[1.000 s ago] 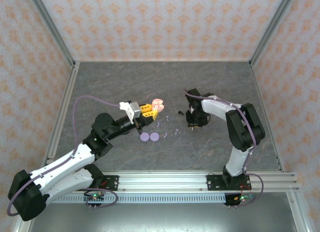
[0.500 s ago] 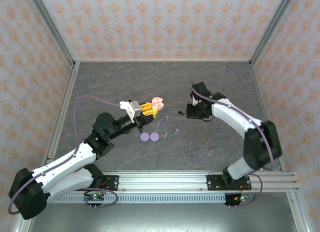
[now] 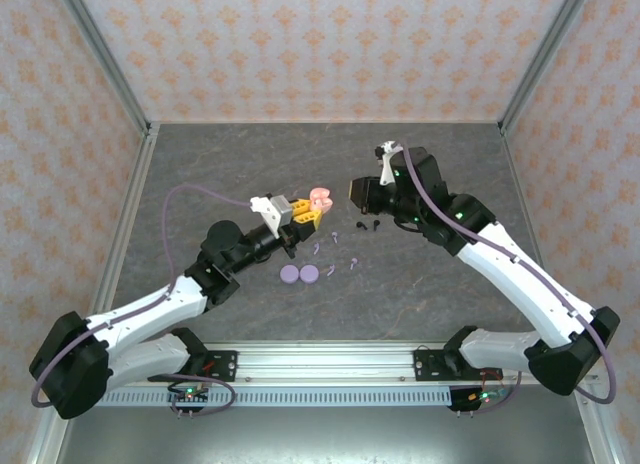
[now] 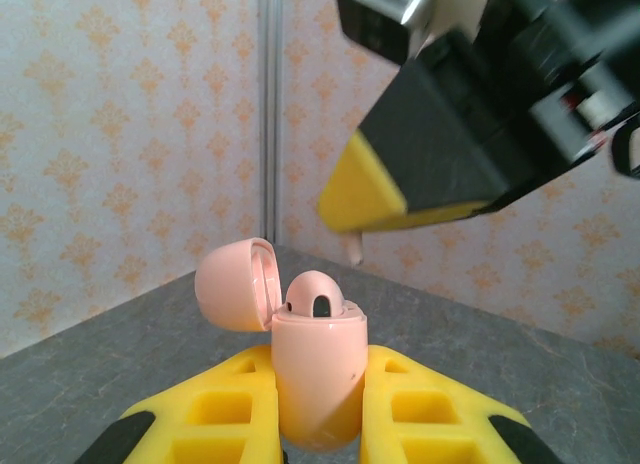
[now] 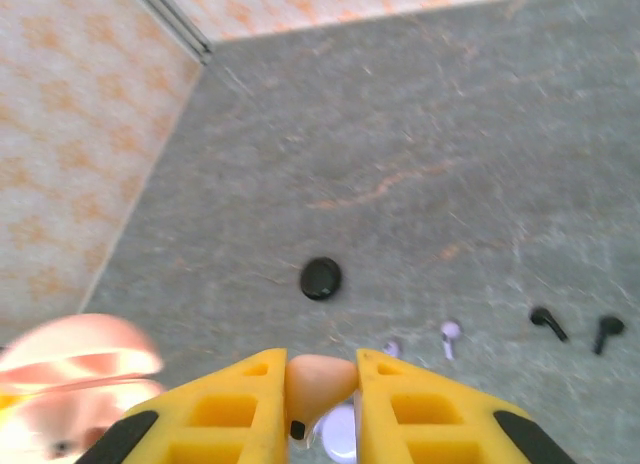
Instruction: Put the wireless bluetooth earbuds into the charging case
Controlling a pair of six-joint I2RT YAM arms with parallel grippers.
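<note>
Earbuds (image 3: 331, 271) in lilac lie loose on the surface (image 3: 420, 294), nearer to me than the case, and two lilac pucks (image 3: 300, 275) rest among them. Two black earbuds (image 3: 368, 225) lie farther out, to the right of the case. My left claw (image 3: 310, 216) is clenched on the lower body of the pink case (image 4: 315, 374) and holds it upright off the surface, lid swung open. A rounded pink shape with a dark slot sits in its mouth. My right claw (image 5: 322, 362) hangs just above and to the right of the case, pinching a pink earbud (image 5: 318, 384) with its stem pointing down, apart from the case. Behind the case stands the patterned wall (image 4: 120, 134).
</note>
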